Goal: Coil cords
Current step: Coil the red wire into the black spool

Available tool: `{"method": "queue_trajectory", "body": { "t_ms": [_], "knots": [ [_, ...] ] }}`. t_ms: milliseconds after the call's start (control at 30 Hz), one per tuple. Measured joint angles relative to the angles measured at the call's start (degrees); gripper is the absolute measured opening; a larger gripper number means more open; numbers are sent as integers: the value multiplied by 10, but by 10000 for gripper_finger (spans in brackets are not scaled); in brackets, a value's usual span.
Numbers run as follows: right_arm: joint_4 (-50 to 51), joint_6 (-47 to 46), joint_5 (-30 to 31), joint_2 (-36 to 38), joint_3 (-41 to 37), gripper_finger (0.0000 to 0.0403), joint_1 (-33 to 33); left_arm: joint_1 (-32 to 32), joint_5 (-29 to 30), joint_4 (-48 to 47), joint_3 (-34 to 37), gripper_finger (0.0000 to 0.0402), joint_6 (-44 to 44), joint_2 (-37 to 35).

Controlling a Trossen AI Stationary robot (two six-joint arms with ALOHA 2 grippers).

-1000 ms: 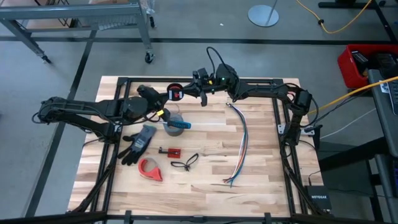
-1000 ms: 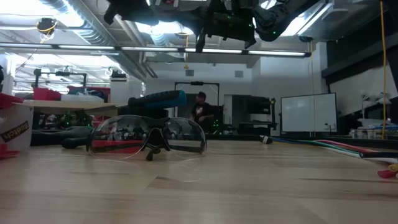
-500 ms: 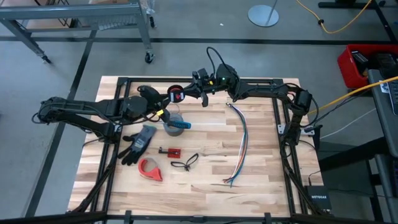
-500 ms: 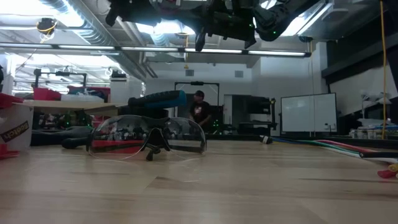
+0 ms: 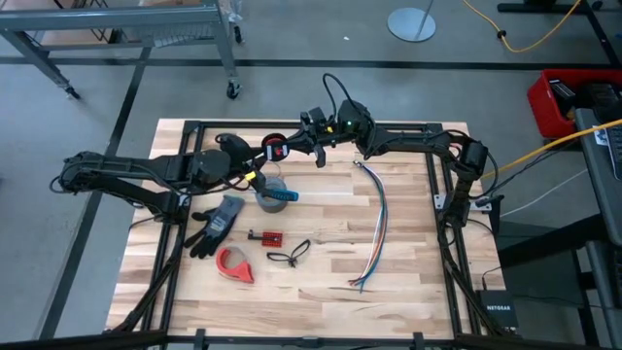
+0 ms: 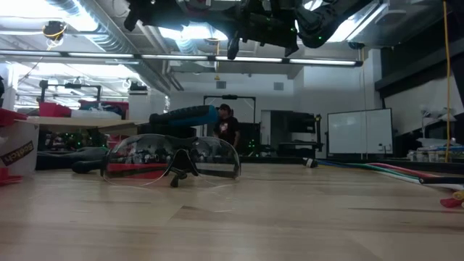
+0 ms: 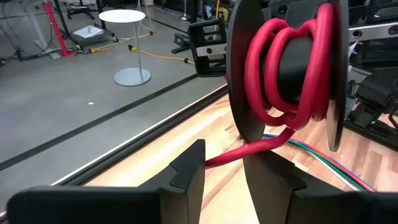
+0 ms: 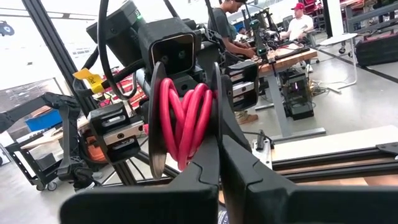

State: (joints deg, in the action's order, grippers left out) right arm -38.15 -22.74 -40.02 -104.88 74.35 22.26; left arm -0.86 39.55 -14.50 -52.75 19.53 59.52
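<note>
The red cord (image 7: 280,68) is wound on a small black spool (image 5: 276,148) held high above the table's far middle. It also shows in the right wrist view (image 8: 183,121). My left gripper (image 5: 260,153) is just left of the spool, and the cord's free end runs from the spool into the gap between its fingers (image 7: 225,155). My right gripper (image 5: 293,146) comes from the right and is shut on the spool. My left gripper has the cord's free end (image 7: 233,151) between its two fingers, coming level from the table's left. The cord runs short and nearly straight from the fingers up to the spool. One finger (image 7: 186,171) hides the cord's tip. My right gripper pinches one black side disc of the spool (image 8: 216,93) between its two fingers, at the disc's edge. It comes level from the table's right. The spool is lifted clear of the table, with its discs upright.
On the table lie a grey tape roll with a blue-handled tool (image 5: 275,193), a black glove (image 5: 219,222), a red tape dispenser (image 5: 235,264), a small red part (image 5: 269,236), a pair of black-framed safety glasses (image 5: 290,253) and the long multicoloured wire bundle (image 5: 377,228). The glasses (image 6: 172,158) are also in the low view.
</note>
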Motion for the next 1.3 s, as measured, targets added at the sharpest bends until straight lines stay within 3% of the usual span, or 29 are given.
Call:
{"method": "queue_trajectory", "body": {
  "t_ms": [933, 1300],
  "knots": [
    [1, -10, -1, -2, -1, 1, 6, 0, -31, 17, -1, 110, -10, -6],
    [0, -13, -34, -2, -1, 1, 7, 1, -32, 20, -1, 89, -60, -6]
  ]
}}
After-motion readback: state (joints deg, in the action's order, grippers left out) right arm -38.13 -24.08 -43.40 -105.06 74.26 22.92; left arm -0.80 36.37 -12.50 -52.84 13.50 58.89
